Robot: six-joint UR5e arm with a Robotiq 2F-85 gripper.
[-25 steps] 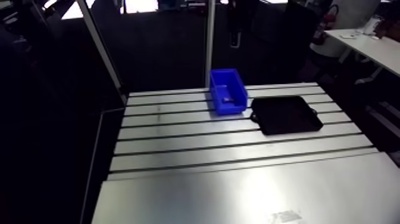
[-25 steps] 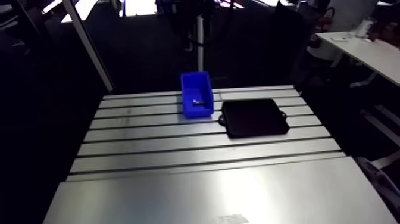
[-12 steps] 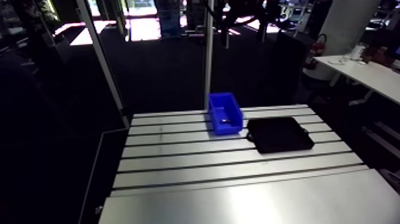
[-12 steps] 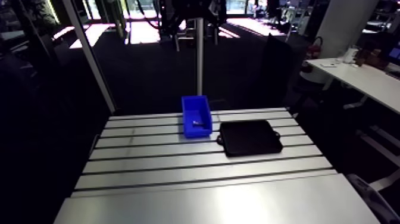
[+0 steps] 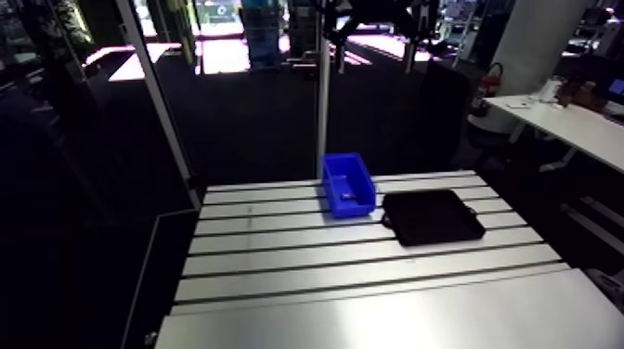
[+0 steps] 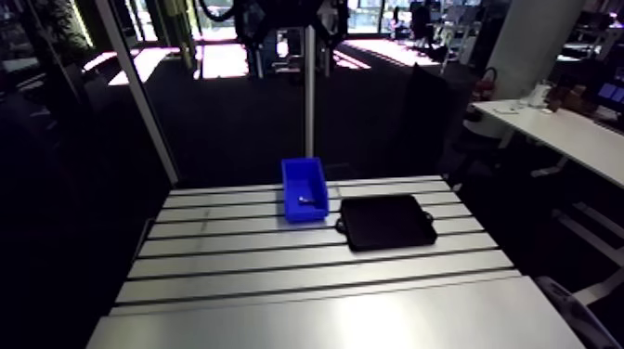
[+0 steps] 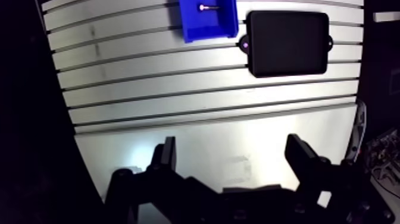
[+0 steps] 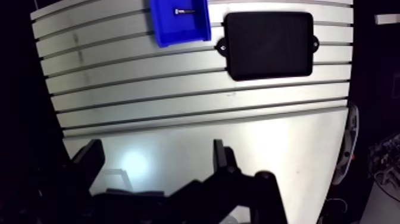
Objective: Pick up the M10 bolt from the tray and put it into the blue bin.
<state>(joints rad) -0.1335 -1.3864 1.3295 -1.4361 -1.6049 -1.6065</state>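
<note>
The blue bin [image 7: 207, 22] stands at the far side of the slotted table, and a small silver bolt [image 7: 208, 8] lies inside it. Right beside the bin sits the black tray [image 7: 287, 43], flat, with nothing visible in it. In the wrist view my gripper [image 7: 232, 146] hangs high above the table's smooth near part, well back from both. Its two dark fingers [image 7: 167, 154] stand wide apart with nothing between them. The arm view shows the bin [image 5: 348, 186] and the tray [image 5: 432, 216], and the gripper at the top edge.
The slotted aluminium table [image 5: 279, 251] runs into a smooth plate [image 5: 390, 316] at the near side. A metal post [image 5: 323, 111] rises just behind the bin. A slanted frame bar [image 5: 153, 102] stands at the table's far left corner.
The arm camera has pulled up and back, so the table looks smaller. Bin, bolt and tray have stayed in place.
</note>
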